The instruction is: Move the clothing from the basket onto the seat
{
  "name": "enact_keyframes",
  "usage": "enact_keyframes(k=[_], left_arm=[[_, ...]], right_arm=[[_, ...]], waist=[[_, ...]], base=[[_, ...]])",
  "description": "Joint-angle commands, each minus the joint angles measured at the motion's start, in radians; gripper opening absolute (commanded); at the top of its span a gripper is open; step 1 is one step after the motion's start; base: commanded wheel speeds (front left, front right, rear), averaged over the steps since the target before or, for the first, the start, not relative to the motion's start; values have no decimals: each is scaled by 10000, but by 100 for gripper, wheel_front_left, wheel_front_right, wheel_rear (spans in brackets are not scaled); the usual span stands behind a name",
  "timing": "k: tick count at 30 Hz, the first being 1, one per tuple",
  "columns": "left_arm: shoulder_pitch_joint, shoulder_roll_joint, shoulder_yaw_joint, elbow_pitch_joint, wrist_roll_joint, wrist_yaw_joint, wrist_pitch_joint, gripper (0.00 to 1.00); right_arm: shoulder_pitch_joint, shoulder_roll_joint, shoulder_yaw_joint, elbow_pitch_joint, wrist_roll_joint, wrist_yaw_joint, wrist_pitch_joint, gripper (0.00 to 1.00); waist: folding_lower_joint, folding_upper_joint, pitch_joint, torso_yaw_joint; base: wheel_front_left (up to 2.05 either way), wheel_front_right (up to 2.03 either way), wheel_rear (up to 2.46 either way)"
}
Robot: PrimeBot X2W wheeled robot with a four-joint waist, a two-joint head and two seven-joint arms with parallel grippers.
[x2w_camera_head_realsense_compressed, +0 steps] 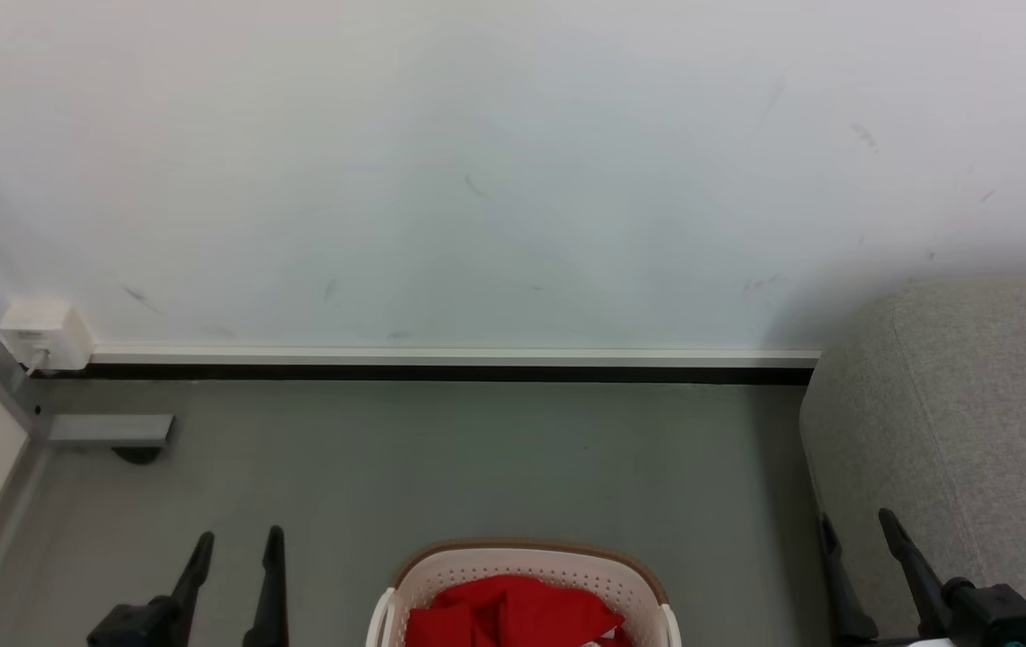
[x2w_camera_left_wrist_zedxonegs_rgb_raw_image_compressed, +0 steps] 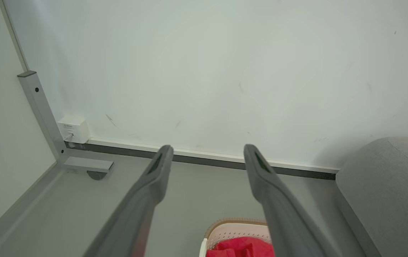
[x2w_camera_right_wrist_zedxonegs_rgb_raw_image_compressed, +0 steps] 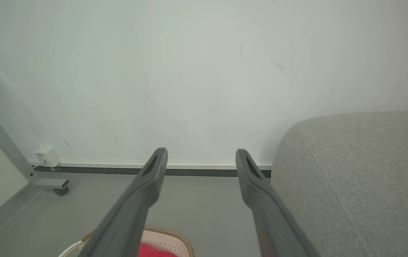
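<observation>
The seat (x2w_camera_head_realsense_compressed: 953,431) is waiting, the basket (x2w_camera_head_realsense_compressed: 531,562) is sitting on the floor (x2w_camera_head_realsense_compressed: 441,458) near it with clothing (x2w_camera_head_realsense_compressed: 513,615) piled inside, and left claw (x2w_camera_head_realsense_compressed: 240,536) and right claw (x2w_camera_head_realsense_compressed: 855,518) are hovering open, empty, likely poised to dip in.

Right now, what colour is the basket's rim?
The rim is brown; head view shows it best.

Red clothing (x2w_camera_head_realsense_compressed: 513,613) heaped in cream basket (x2w_camera_head_realsense_compressed: 531,564)
</observation>
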Motion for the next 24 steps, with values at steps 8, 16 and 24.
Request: enact_keyframes(k=[8, 16, 24], left_arm=[[-40, -62, 138, 198, 724, -197, -215, 100], [-54, -130, 257, 345, 977, -327, -241, 100], [-89, -182, 320, 426, 970, -419, -241, 100]], right_arm=[[-26, -83, 2, 77, -548, 32, -216, 100], [-15, -82, 30, 197, -259, 32, -253, 100], [14, -81, 42, 315, -154, 32, -255, 100]], waist=[[-1, 0, 1, 30], [-1, 0, 30, 41], [-1, 0, 41, 62]], base=[[0, 0, 0], [0, 0, 0], [0, 0, 0]])
